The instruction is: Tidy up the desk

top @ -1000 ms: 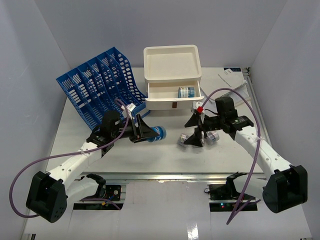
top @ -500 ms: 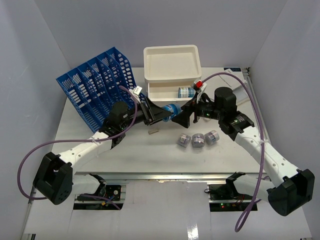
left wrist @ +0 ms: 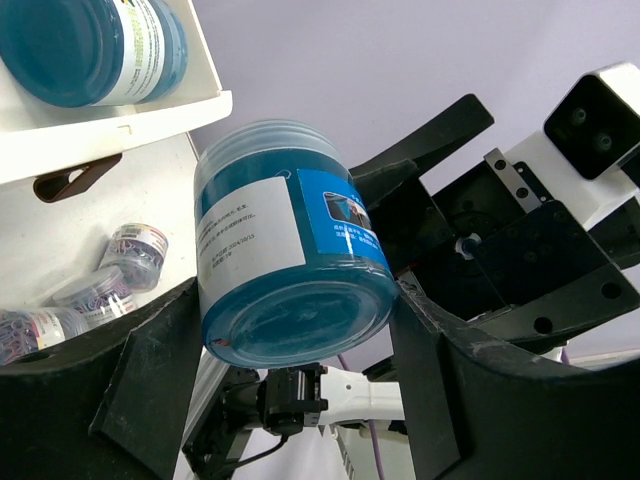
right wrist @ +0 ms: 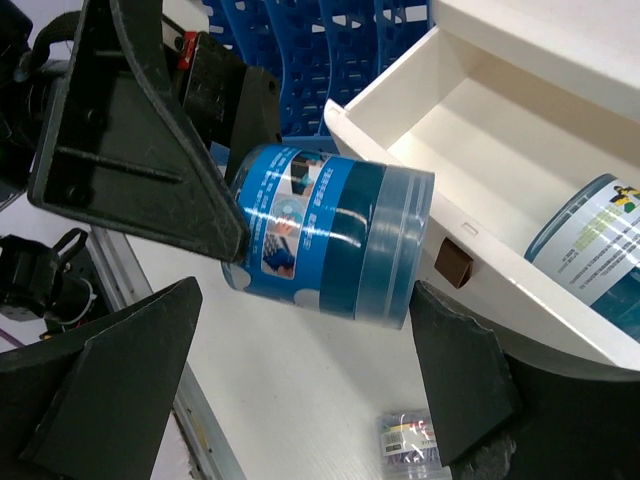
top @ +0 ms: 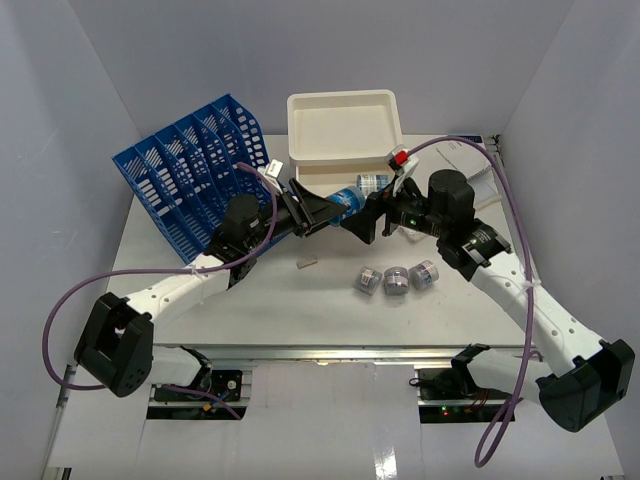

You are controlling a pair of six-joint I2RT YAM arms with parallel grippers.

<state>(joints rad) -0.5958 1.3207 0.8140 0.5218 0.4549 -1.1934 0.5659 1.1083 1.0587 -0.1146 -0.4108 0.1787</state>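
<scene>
Two robot arms meet over the white desk, right in front of the open drawer of a cream drawer box at the far side of the tabletop.

The left gripper is clamped on a blue plastic jar. It holds the jar on its side in the air, one black finger pressed against each flank, as the left wrist view shows.

The right gripper faces it from the other side. Its jaws are spread wide around the jar's lid end. In the right wrist view the jar hangs between the two fingers, with a clear gap at one finger and the other just beside the lid. Whether that one touches cannot be told.

A second blue jar lies on its side inside the drawer, toward its right end.

The desk fills the floor of the white enclosure, with a silver rail along its near edge above the arm bases. On it:
- A blue file rack leans at the far left.
- Three small cylindrical containers sit in a close row near the middle, under the right arm.
- A small beige piece lies on its own to their left.
- Sheets of paper lie at the far right corner, beside the drawer box
</scene>
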